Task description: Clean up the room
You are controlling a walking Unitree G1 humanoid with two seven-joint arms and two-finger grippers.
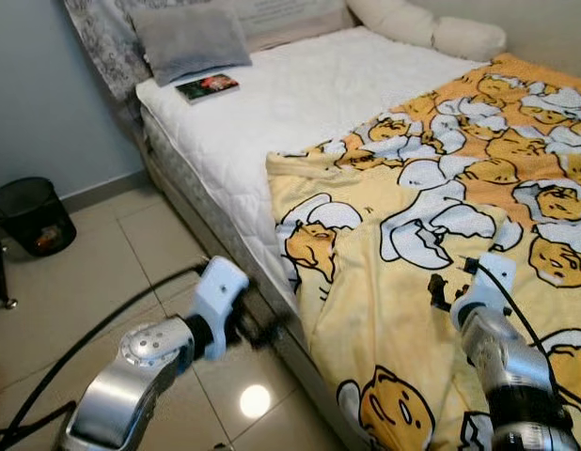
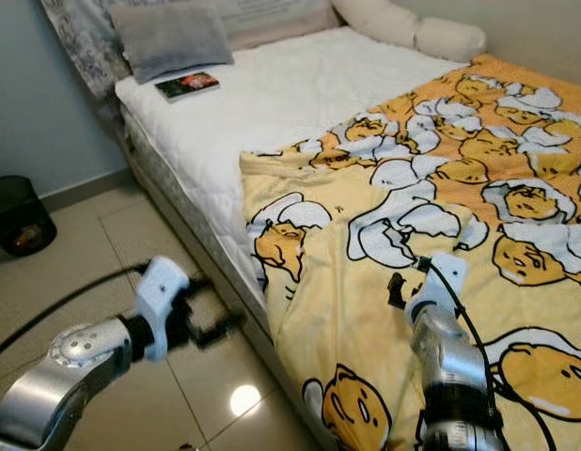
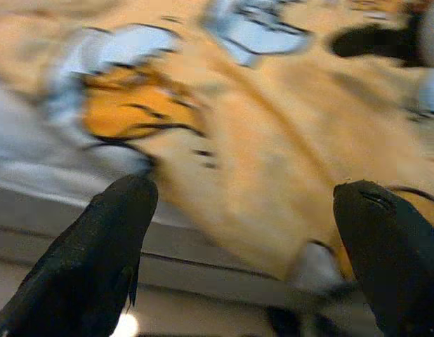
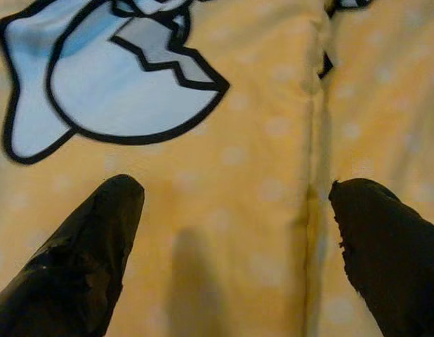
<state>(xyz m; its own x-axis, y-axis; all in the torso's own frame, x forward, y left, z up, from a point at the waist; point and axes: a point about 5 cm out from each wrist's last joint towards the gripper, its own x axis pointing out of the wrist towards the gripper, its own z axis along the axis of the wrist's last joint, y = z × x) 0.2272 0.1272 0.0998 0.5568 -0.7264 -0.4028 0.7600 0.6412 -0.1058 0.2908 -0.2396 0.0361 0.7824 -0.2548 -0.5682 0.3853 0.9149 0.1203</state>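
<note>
Your task thing is the yellow cartoon-egg blanket point(image 1: 441, 282), rumpled across the bed point(image 1: 300, 103) and hanging over its near side edge toward the tiled floor point(image 1: 112, 272).

Right tool point(image 2: 413, 282): over the blanket on top of the bed, fingers spread wide, holding nothing; a raised fold runs between them in the right wrist view.

Left tool point(image 1: 262, 331): beside the bed's side edge, near the hanging blanket; fingers wide apart, empty. That wrist view is blurred.

Step in hand, as I judge it: straightening the blanket. Pinch the fold ridge, not flat cloth, and take the hanging hem with the left tool so both pull evenly.

Materials: the blanket looks soft, fleecy and limp and will drape and slip. The mattress cover is white and quilted. On the bed's far end lie a grey pillow point(image 1: 187, 39) and a thin book point(image 1: 207, 86). A black mesh bin point(image 1: 32, 216) stands on the glossy floor to the left of the bed.
</note>
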